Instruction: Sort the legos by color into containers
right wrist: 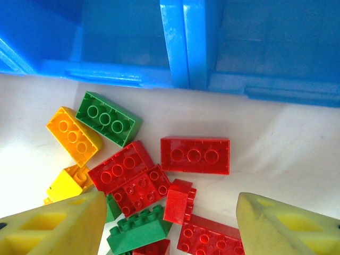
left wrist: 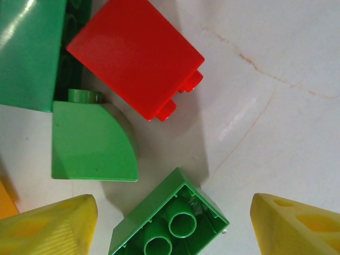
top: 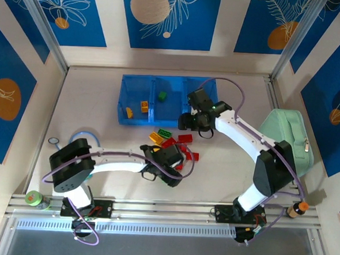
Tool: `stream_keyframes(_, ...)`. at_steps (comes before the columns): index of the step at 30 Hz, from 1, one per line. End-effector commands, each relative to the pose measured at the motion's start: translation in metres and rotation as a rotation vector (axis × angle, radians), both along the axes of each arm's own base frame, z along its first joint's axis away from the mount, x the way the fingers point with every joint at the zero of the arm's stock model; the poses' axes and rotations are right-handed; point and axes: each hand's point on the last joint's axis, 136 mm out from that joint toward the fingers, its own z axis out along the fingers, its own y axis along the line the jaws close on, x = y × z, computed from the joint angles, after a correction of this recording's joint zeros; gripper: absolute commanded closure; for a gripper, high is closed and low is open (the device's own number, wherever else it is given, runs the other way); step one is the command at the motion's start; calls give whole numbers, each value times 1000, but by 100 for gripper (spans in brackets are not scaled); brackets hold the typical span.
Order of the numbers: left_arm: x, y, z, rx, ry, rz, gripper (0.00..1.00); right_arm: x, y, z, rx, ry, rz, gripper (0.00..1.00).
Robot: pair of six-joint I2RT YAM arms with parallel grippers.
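A hollow-bottomed glossy green brick [left wrist: 169, 229] lies between the left gripper's [left wrist: 172, 215] spread fingers, while the right gripper [right wrist: 171, 210], likewise spread, hangs over studded plastic bricks [right wrist: 194, 155] beside the blue tray [right wrist: 179, 42].

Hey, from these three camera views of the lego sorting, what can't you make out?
Top view: the right gripper covers part of the right compartment of the translucent blue plastic tray; its contents are unclear.
Top view: the left gripper hides part of the loose pile of plastic bricks; no full count.
Left wrist view: a green plastic brick is cut off at the top-left edge.
Right wrist view: a red studded brick runs off the bottom edge.
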Motion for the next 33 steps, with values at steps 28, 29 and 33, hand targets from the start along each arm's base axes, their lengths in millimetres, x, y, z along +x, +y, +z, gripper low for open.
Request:
stream_keyframes(28,-8,13,-14,146,-1,-95,62,-41,-55,2,98,-16,-139,34)
stream_keyframes(29,-7,14,-13,145,-6,-94,62,-42,-57,3,100,-18,-142,35)
stream_keyframes(33,-3,12,1,122,-36,-93,63,-45,-59,5,109,-27,-146,35)
